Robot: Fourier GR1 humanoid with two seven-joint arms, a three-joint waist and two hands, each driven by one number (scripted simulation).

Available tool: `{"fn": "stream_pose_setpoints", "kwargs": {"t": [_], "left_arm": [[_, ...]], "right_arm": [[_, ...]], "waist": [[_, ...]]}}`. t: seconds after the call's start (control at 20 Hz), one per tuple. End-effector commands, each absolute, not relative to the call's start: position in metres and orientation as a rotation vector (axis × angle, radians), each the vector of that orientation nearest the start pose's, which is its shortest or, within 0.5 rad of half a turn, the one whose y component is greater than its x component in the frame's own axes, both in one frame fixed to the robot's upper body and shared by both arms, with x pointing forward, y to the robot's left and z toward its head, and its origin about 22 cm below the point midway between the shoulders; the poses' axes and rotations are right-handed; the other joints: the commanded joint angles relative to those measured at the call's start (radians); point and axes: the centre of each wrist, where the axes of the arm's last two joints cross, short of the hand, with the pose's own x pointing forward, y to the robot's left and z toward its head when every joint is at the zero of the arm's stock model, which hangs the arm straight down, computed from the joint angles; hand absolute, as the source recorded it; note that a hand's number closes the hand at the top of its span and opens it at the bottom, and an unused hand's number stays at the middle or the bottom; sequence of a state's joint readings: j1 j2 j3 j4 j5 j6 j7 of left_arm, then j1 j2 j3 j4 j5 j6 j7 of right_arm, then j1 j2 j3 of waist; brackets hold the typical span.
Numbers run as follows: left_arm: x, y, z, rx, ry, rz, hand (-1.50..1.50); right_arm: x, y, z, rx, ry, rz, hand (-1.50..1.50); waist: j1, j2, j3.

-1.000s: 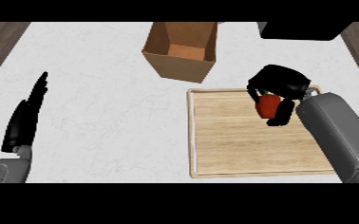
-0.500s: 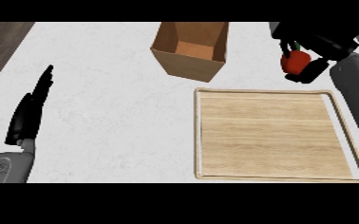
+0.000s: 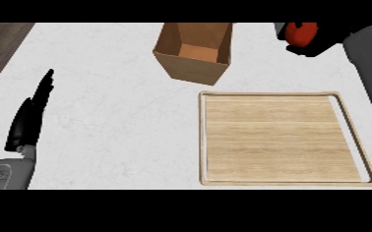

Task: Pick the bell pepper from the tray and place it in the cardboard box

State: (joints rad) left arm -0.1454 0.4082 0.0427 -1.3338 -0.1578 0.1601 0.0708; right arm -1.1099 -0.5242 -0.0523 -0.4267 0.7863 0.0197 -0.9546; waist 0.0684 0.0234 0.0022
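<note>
At the far left, the left hand (image 3: 29,118) rests near the view's edge with its fingers straight and together, pointing up the counter and touching nothing. The white marbled counter (image 3: 109,108) spreads to its right, with a strip of darker surface at the upper left corner. Right of centre, toward the top, stands the cardboard box (image 3: 193,51), open at the top with its brown inner floor showing; it sits on the counter, apart from the tray and just above the tray's upper left corner. The wooden tray (image 3: 276,140) lies in the lower right, a pale plank surface inside a raised rim, with nothing resting on its boards. At the upper right, the right hand (image 3: 316,46) is curled round the red bell pepper (image 3: 299,32), whose red body shows between the black fingers. Hand and pepper sit off the tray, beyond its far edge and to the right of the box, with open counter between them and the box's opening. The grey right forearm (image 3: 359,54) runs down the right edge.
</note>
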Motion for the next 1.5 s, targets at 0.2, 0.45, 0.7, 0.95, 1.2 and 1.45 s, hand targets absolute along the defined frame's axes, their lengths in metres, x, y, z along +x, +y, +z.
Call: {"fn": "stream_pose_setpoints", "kwargs": {"t": [0.2,0.45,0.7,0.95,1.2,1.45], "left_arm": [[0.279,0.335,0.014,0.615,-1.397,-0.225,0.00],[0.283,0.344,0.017,0.613,-1.387,-0.231,0.00],[0.289,0.343,0.030,0.625,-1.400,-0.255,0.00],[0.273,0.352,0.020,0.628,-1.397,-0.248,0.00],[0.287,0.328,0.021,0.599,-1.415,-0.270,0.00],[0.284,0.332,0.031,0.610,-1.440,-0.265,0.00]], "right_arm": [[0.477,-0.251,0.206,-0.220,-2.147,1.385,1.50],[0.485,-0.185,0.224,-0.140,-2.102,1.309,1.50],[0.481,-0.121,0.214,-0.085,-2.026,1.277,1.50],[0.478,-0.107,0.190,-0.043,-1.956,1.250,1.50],[0.469,-0.064,0.183,-0.051,-1.943,1.266,1.50],[0.460,-0.040,0.171,-0.180,-1.884,1.336,1.50]], "waist": [[-0.034,-0.013,-0.002],[-0.026,-0.010,-0.003],[-0.021,-0.009,-0.003],[-0.006,-0.003,-0.003],[0.000,0.006,-0.003],[0.028,0.008,-0.004]]}}
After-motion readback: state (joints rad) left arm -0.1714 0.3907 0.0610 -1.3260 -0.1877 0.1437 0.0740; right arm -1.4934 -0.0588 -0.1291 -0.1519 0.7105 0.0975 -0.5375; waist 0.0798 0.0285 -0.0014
